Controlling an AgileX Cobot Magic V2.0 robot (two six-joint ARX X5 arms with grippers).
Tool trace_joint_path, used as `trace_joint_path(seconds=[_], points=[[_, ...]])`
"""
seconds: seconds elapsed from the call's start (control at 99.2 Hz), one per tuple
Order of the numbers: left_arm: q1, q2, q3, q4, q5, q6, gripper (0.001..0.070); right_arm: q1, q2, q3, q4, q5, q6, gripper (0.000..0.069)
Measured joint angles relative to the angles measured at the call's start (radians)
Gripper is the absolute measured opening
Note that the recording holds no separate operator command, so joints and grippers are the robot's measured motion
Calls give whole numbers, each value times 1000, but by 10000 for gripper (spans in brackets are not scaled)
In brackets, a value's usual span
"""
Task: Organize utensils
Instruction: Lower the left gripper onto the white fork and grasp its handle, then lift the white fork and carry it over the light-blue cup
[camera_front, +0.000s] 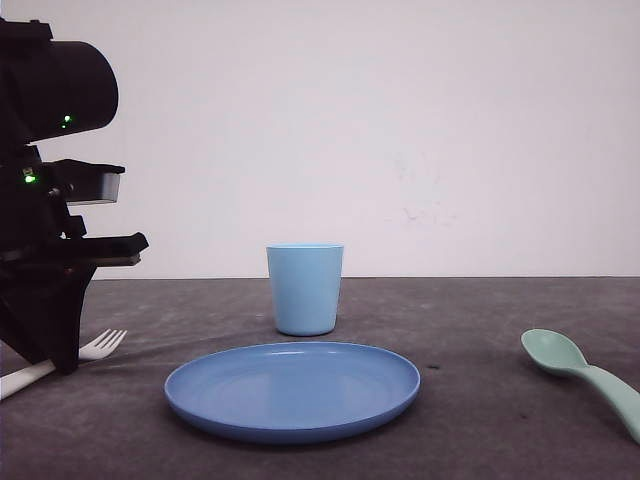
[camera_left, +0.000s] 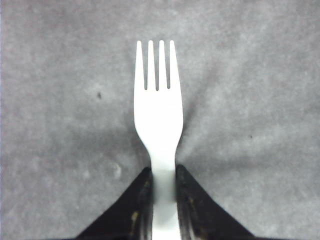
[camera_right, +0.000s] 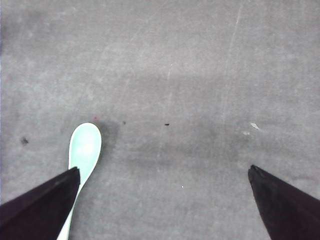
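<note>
**Fork gripped at left; spoon not yet taken**

Round blue plastic plate (camera_front: 292, 390) sits nearest the front camera, mid-table on the dark grey mat (camera_front: 480, 330), bare of utensils. Just behind it, apart from its rim, stands the light blue plastic cup (camera_front: 305, 288), upright.

Left gripper (camera_left: 163, 187) — jaws closed onto the neck of the small white plastic fork (camera_left: 158, 112), one black finger (camera_left: 186, 200) pressed to each side of the handle. Four tines point away from the wrist. Front view places the fork low at the far left of the table, tines toward the plate, handle end running out past the arm; whether it is lifted clear of the mat I cannot tell.

Right gripper (camera_right: 162, 197) — jaws wide apart, holding nothing. Pale mint-green plastic spoon (camera_right: 84, 150) lies on the mat with its oval bowl up, the handle passing beside one finger rather than between the two. In the front view it lies at the far right, well apart from the plate.

Judgement: step in hand is the fork pick-up, grasp made. Next move calls for a lift and carry toward plate or cup — destination not evident. The right arm would need to shift sideways to centre on the spoon handle before closing.
</note>
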Motion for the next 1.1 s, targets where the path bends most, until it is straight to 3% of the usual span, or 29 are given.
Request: trace_joint_path(seconds=[0.222,0.403,0.686,1.099], points=[[-11,-63,0,71,-2,0,43,0,0,0,0,0,0,680],[-27,-201,0,228,47,0,43,0,0,0,0,0,0,680],[-56,-291,0,651,206,-2,43,0,0,0,0,0,0,680],[-84,-78,0,1202,214,-3,43,0,0,0,0,0,0,680]])
